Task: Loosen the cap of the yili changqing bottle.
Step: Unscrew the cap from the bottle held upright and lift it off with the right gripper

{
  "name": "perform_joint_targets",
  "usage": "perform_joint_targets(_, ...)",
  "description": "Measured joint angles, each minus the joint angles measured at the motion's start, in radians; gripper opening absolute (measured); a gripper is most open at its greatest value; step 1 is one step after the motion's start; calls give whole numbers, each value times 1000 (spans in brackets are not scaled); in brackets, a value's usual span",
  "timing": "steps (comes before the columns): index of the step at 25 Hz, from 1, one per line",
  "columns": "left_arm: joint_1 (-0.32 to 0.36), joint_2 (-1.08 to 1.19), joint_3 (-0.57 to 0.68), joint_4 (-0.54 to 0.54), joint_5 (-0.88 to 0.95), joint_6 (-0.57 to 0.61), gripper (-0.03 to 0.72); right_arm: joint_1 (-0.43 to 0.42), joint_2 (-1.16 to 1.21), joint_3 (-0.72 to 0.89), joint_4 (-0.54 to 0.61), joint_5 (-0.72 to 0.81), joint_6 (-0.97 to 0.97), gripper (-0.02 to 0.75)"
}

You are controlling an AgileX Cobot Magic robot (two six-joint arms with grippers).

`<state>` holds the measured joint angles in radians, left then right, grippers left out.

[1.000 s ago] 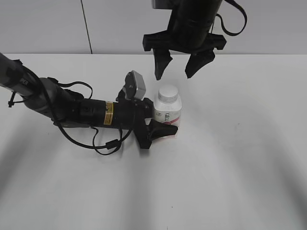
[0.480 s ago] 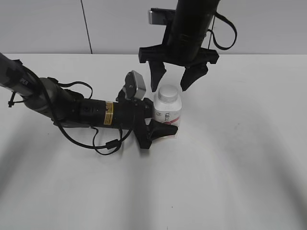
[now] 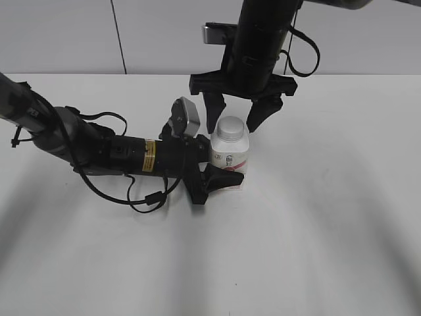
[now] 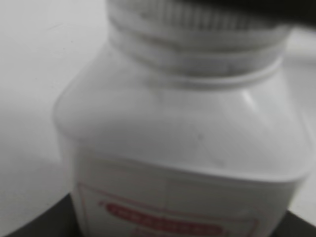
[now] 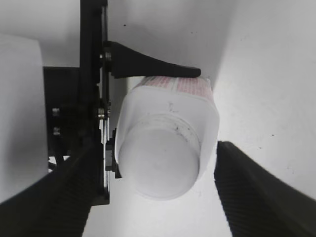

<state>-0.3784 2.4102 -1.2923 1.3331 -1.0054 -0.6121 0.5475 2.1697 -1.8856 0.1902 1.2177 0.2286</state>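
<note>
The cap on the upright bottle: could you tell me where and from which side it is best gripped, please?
Grip the cap on its round side rim, from straight above. The bottle stands upright, held low by the left gripper, so the rim is free. The open right gripper already straddles it.

Bottle (image 3: 230, 155) upright on table (image 3: 329, 217), left claw (image 3: 220, 172) around it, right claw (image 3: 241, 117) above cap (image 3: 230, 128)

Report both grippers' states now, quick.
Left gripper: shut on the yili changqing bottle, clamping its body.
Right gripper: open, one finger on each side of the cap, not gripping it.
</note>
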Motion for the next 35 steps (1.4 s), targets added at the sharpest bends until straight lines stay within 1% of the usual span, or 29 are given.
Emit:
perform_joint_targets(8, 0, 0, 0, 0, 0, 0, 407, 0, 4, 1, 1, 0, 1, 574)
perform_joint_targets(10, 0, 0, 0, 0, 0, 0, 407, 0, 4, 1, 1, 0, 1, 547)
perform_joint_targets(14, 0, 0, 0, 0, 0, 0, 407, 0, 4, 1, 1, 0, 2, 437)
perform_joint_targets(16, 0, 0, 0, 0, 0, 0, 407, 0, 4, 1, 0, 0, 2, 405)
perform_joint_targets(25, 0, 0, 0, -1, 1, 0, 407, 0, 7, 1, -6, 0, -5, 396)
perform_joint_targets(31, 0, 0, 0, -1, 1, 0, 407, 0, 7, 1, -7, 0, -72, 396)
perform_joint_targets(35, 0, 0, 0, -1, 1, 0, 407, 0, 7, 1, -7, 0, -165, 396)
